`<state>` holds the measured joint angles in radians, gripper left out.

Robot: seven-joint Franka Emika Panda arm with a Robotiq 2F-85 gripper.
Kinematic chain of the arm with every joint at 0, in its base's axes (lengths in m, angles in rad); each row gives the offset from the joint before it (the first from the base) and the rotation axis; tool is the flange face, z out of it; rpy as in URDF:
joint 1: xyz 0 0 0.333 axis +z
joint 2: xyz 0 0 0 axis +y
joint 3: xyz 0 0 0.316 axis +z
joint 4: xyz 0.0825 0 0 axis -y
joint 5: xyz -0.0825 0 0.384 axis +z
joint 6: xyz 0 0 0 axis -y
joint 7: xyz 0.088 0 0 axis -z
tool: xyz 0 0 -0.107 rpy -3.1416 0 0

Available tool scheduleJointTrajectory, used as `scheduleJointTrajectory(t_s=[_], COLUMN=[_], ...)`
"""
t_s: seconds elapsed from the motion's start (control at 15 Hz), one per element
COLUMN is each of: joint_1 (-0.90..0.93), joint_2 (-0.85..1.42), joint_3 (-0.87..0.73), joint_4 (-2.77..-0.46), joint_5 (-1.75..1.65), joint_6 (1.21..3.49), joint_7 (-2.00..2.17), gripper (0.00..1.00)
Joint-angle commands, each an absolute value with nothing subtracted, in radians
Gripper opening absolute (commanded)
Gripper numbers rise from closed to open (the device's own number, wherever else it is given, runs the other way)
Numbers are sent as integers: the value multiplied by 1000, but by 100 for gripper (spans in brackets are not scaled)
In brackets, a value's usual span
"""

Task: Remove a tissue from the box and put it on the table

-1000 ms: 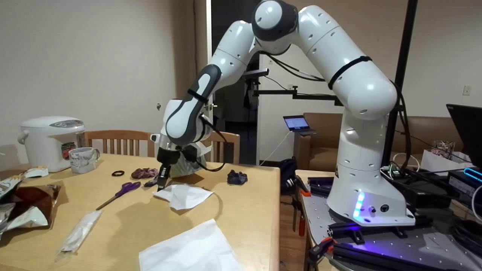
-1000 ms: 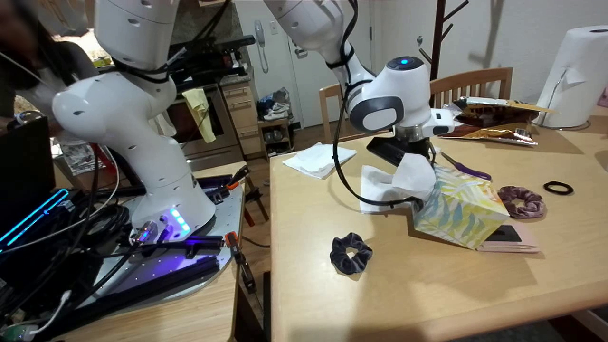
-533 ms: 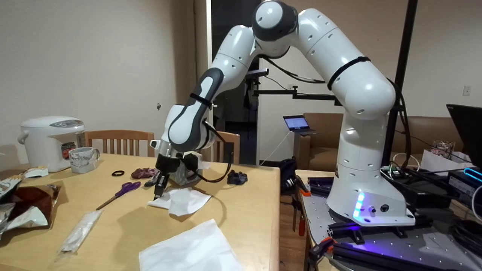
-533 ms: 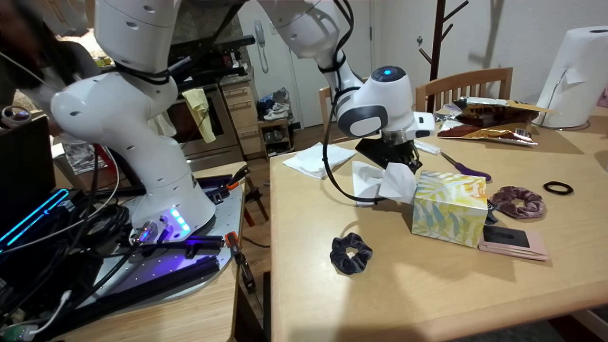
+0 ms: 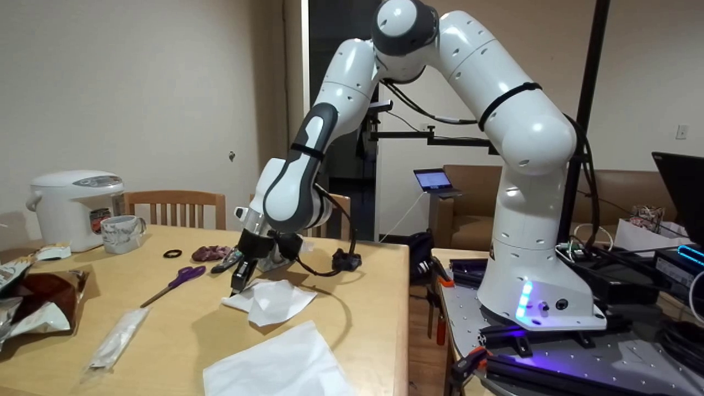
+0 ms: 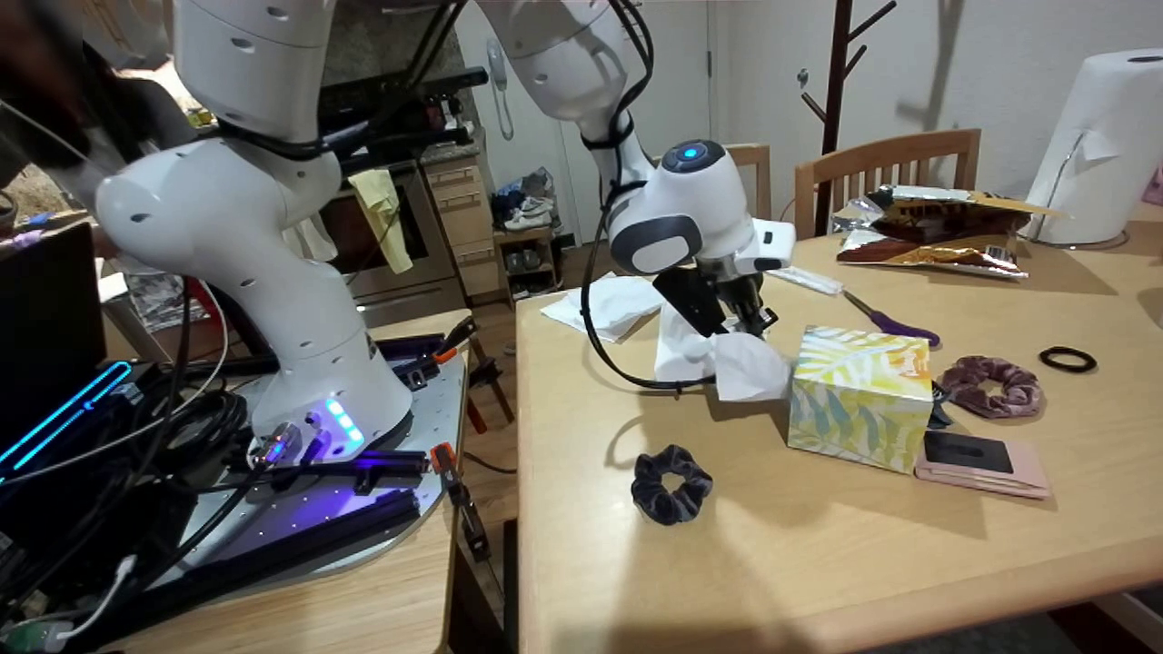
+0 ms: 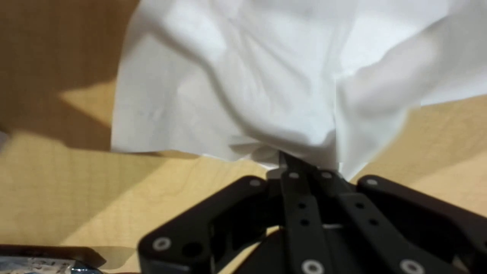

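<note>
- In an exterior view the gripper angles down left of centre in the frame, its tips at the left end of the tissue, which lies loosely folded on the table. A strip of wood parts it from the second white sheet at bottom centre; a pull toward the bottom of the frame could land it on that sheet instead. How far open the gripper is cannot be judged from this side.
- In an exterior view the box sits right of centre, and the tissue's raised flap reaches up to its left side. I cannot tell whether they touch, or whether an end is caught inside; if one is, more pulling would likely drag the light box or tear the paper. The cable loops down across the tissue in mid-frame, so a sideways move could snag the paper or, lower down, the dark scrunchie.
- In the wrist view the fingers come in from the bottom, right of centre, pressed together, apparently pinching a fold of the tissue bunched at their tips. The rest of it fans across the upper half of the frame. On release so thin a sheet might cling to a finger and lift with it, because the fold is crumpled there; opening wide and rising slowly should guard against that.
</note>
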<state>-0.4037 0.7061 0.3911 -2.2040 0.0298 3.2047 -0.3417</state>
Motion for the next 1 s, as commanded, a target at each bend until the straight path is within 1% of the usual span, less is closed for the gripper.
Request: scheduleJointTrajectory(t_s=[0.0, 0.13, 0.4, 0.8, 0.93], joint_1=[-418, -418, -452, -534, -531], joint_2=[696, 665, 600, 571, 558], joint_3=[383, 373, 377, 391, 379], joint_4=[-2350, -2405, -2487, -2562, -2560], joint_5=[-7, -20, -64, -123, -141], joint_6=[3261, 3296, 3298, 3298, 3279], joint_7=[-249, -207, -152, -124, -129], gripper=[0, 0, 0, 0, 0])
